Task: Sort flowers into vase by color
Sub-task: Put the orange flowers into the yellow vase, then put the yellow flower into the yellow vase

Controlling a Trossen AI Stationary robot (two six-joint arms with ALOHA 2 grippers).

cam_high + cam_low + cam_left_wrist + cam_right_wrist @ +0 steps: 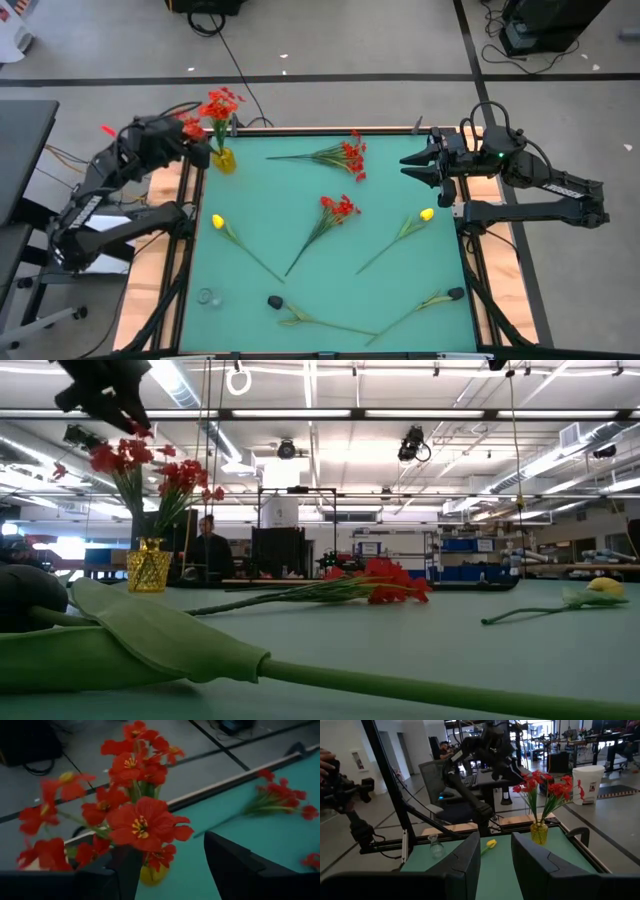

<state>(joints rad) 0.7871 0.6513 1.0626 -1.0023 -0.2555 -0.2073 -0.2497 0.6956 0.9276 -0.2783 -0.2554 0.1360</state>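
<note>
Two sprays of red blossoms already stand in the small yellow vase (224, 160) at upper left of the high view, where your left gripper (198, 152) hovers, jaws wide and empty. Loose green-stemmed flowers (327, 216) lie mid-frame: light, floppy, so pinch each thin stem near its middle. At right, your right gripper (412, 166) waits, jaws parted, holding nothing. Expect that squat vase to tip easily.
</note>
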